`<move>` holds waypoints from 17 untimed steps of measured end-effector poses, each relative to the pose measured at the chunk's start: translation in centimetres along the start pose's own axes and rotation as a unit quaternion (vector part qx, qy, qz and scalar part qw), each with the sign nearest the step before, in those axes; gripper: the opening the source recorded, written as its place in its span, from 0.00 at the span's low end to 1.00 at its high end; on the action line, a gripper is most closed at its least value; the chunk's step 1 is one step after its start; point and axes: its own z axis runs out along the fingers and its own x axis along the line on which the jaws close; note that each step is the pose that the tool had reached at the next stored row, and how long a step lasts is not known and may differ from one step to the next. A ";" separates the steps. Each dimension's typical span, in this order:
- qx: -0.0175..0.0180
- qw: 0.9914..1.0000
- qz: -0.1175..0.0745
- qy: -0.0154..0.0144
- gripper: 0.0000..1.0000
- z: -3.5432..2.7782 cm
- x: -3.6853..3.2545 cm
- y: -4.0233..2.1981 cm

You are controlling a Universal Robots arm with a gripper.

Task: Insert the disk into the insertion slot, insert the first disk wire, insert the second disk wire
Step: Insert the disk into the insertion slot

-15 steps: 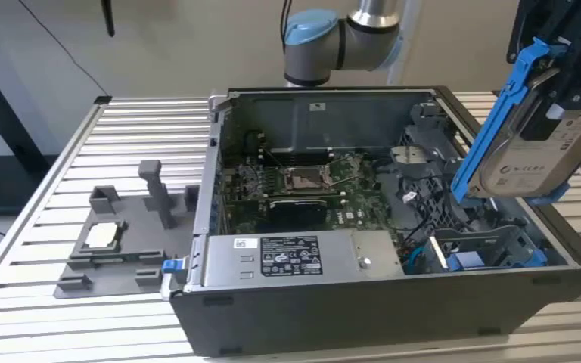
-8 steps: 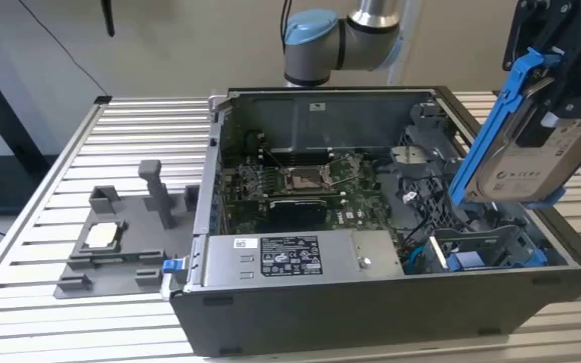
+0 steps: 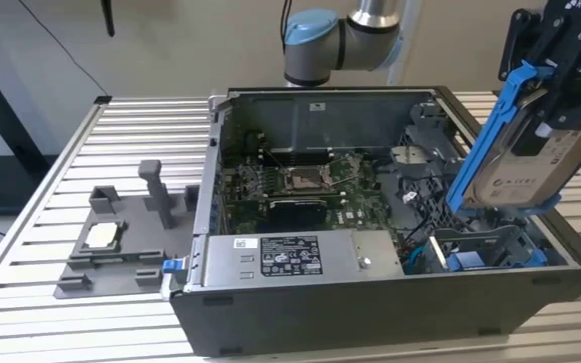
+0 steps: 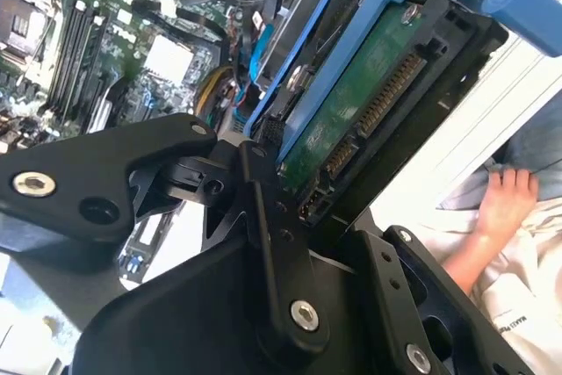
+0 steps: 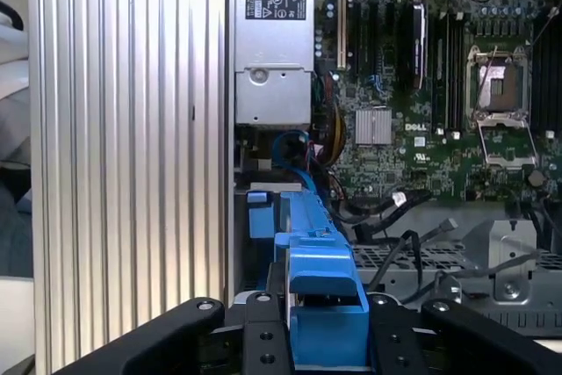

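Slatted table (image 3: 119,128) carries the open computer case (image 3: 371,310). Above its insertion slot (image 3: 484,249) the gripper (image 3: 563,113) is clamped on the disk (image 3: 528,166), tilted, not yet seated. We judge the disk rigid, weighty, shock-sensitive; hold the blue carrier (image 3: 484,132) rails.

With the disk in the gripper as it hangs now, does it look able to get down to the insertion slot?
Probably yes. The gripper, shut on the disk, hangs above the insertion slot; the computer case is open-topped and nothing lies between them. Cables run beside the slot, not across it.
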 end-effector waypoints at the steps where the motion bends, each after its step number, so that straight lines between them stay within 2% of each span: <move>1: 0.000 1.000 0.000 0.000 0.33 0.13 0.00 -0.01; 12: 0.002 1.000 -0.001 0.003 0.33 1.57 -0.02 -0.06; 17: 0.003 1.000 -0.001 0.003 0.33 1.87 -0.02 -0.07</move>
